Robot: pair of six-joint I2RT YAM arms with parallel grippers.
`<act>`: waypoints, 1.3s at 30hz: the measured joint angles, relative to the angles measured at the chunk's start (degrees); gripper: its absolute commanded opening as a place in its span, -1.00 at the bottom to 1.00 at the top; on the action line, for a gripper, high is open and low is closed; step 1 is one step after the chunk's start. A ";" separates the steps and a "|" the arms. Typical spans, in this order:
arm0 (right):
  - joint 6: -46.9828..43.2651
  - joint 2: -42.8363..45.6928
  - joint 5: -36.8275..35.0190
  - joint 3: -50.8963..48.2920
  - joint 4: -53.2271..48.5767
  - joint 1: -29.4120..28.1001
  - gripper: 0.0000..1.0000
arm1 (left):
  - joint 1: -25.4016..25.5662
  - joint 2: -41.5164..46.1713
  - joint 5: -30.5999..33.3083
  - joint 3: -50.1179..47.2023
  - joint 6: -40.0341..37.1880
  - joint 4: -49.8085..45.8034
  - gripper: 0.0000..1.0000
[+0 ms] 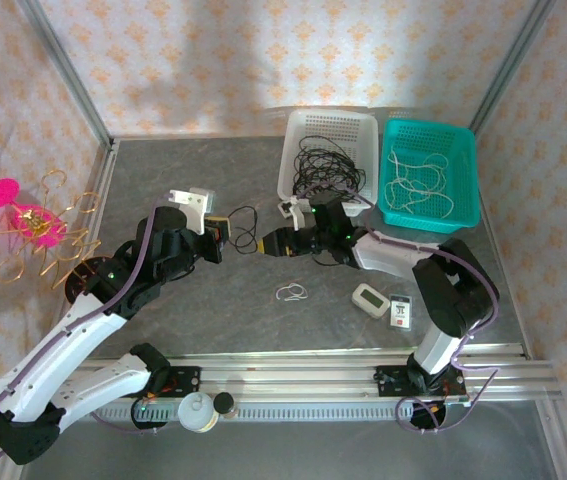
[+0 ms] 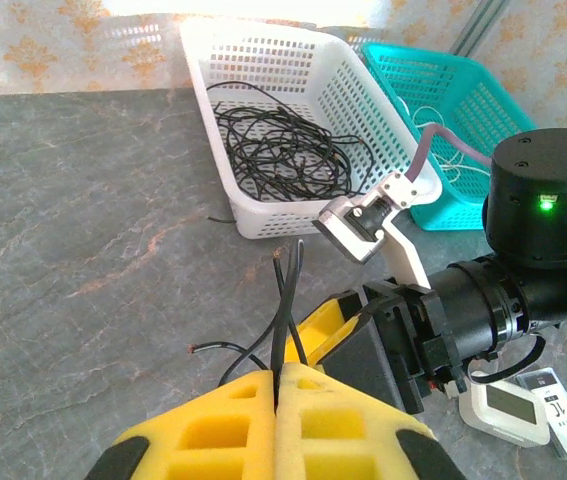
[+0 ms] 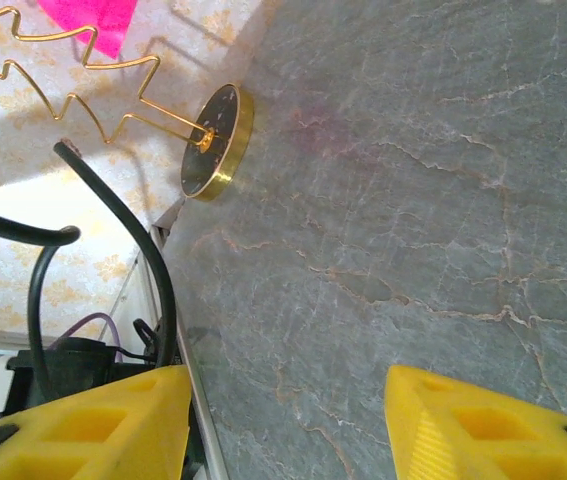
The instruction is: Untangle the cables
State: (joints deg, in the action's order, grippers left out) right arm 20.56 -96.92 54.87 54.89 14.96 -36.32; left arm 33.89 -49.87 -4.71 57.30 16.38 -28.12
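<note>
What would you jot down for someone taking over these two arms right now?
Left tool: shut on a thin black cable.
Right tool: open, holding nothing.
Tangle of black cables: in the white plastic basket.
White cords: in the teal plastic basket; a loose white cord on the grey table.
Done: little, it seems.
Left: pull the black tangle apart.

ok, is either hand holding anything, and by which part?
Left hand is shut on a black cable, two strands pinched just short of their loose tips. Right hand is open, gripping nothing.
</note>
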 measured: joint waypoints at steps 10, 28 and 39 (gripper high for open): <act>-0.83 4.11 0.35 -0.44 -2.14 3.93 0.01 | 0.00 0.00 -0.90 0.00 0.00 0.00 -1.00; 1.73 -1.07 4.72 0.72 0.39 1.31 -0.02 | 0.00 -0.04 -2.19 0.04 0.02 0.00 -1.00; 9.16 -4.74 7.98 1.07 10.14 0.59 -0.66 | 0.15 -0.24 -2.64 1.07 0.07 0.04 -1.00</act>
State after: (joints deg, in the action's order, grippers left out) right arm 29.71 -101.67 62.85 55.96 25.10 -35.73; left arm 34.04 -50.11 -7.35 58.37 16.45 -28.08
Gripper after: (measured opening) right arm 0.224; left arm 0.045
